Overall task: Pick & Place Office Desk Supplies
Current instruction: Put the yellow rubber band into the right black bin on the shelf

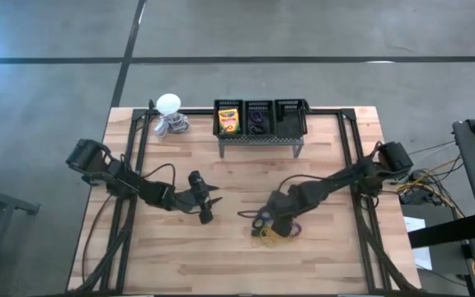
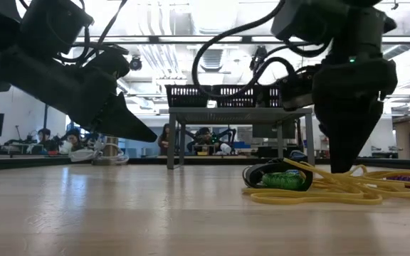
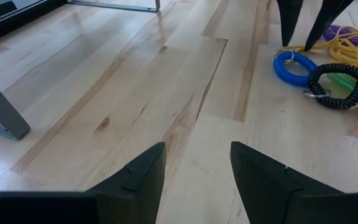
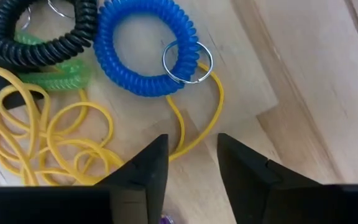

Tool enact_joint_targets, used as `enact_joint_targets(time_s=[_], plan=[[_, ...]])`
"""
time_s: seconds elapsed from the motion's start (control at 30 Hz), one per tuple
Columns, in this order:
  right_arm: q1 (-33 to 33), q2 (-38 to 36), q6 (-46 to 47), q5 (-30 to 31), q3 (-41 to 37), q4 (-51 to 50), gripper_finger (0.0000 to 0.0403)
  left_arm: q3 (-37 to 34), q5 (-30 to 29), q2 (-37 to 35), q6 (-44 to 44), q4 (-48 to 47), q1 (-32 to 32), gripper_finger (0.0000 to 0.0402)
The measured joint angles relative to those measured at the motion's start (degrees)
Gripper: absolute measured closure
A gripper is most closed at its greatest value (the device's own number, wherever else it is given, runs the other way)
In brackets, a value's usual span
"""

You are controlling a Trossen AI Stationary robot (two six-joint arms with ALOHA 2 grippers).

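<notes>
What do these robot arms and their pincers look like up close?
Both arms are dark, almost black, built from chunky jointed segments with black cables looping alongside. The left gripper and the right gripper each end in two flat, black, wedge-shaped fingers tapering to points. A small green light glows on one arm in the low view.

blue [image 4: 146,53], black [image 4: 42,31], green coil rings [image 4: 51,78] touching tangled yellow bands [image 4: 55,149].

Four coil rings [image 4: 145,53], one crayon box [image 1: 228,121]
</notes>
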Motion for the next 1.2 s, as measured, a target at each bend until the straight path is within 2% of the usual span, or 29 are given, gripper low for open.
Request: enact_joint_targets(time_s=[0.13, 0.3, 0.4, 0.53, 0.7, 0.8, 1.0, 1.1, 1.2], plan=[[0.0, 0.9, -2.9, -0.2, 2.0, -2.4, 0.0311, 0.0, 0.0, 0.0, 0.0, -0.2, 0.0, 0.0215], [0.2, -0.5, -6.1, -1.7, 2.6, -0.9, 0.0380, 0.0, 0.0, 0.0, -0.1, -0.2, 0.0, 0.0215], [0.3, -3.3, -7.4, 0.1, 2.0, -0.9, 0.0391, 0.0, 0.0, 0.0, -0.4, -0.2, 0.0, 0.0215], [0.1, -9.5, -7.4, 6.9, 0.7, -1.8, 0.0394, 0.0, 0.0, 0.0, -0.4, -0.3, 0.0, 0.0215], [0.9, -20.9, -9.8, 19.5, 0.1, -2.2, 0.0394, 0.0, 0.0, 0.0, -0.4, -0.3, 0.0, 0.0215], [1.2, -28.2, -15.3, 29.0, 1.1, -2.7, 0.0394, 0.0, 0.0, 0.0, -0.4, -0.2, 0.0, 0.0215], [0.0, -38.8, -32.5, 48.8, 5.8, -2.5, 0.0394, 0.0, 0.0, 0.0, -0.4, -0.1, 0.0, 0.0215], [-3.3, -41.8, -40.3, 52.9, 9.3, -2.4, 0.0394, 0.0, 0.0, 0.0, -0.4, -0.1, 0.0, 0.0215], [-8.3, -43.0, -45.5, 51.9, 12.6, -2.4, 0.0394, 0.0, -0.3, 0.0, -0.4, -0.1, 0.0, 0.0215]])
